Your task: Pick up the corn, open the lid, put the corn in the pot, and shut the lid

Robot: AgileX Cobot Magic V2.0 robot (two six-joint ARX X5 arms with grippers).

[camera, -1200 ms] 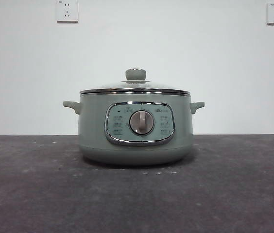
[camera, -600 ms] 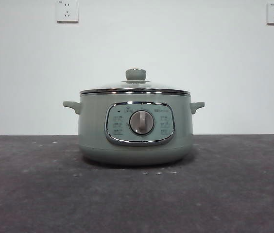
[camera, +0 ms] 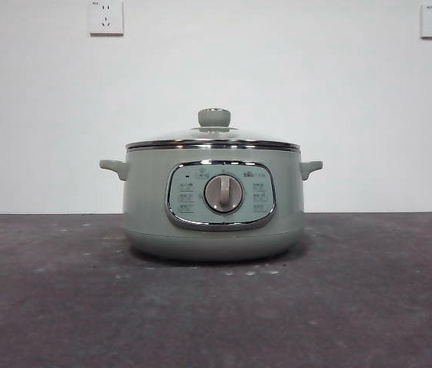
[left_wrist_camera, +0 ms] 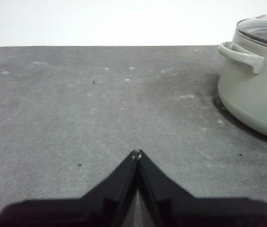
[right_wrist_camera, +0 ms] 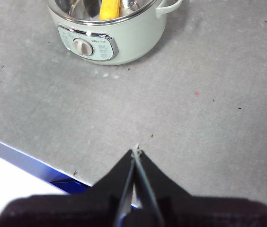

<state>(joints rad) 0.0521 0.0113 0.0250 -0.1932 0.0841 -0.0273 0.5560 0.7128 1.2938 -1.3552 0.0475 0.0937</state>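
The sage-green pot stands at the table's middle with its glass lid shut on it, green knob on top. In the right wrist view the corn shows yellow inside the pot, seen through the clear lid. My left gripper is shut and empty, low over the table, well apart from the pot and its lid. My right gripper is shut and empty, high above the table near its front edge. Neither arm shows in the front view.
The grey table top spreads around the pot. Two wall sockets hang on the white back wall. A blue strip marks the table's edge under my right gripper.
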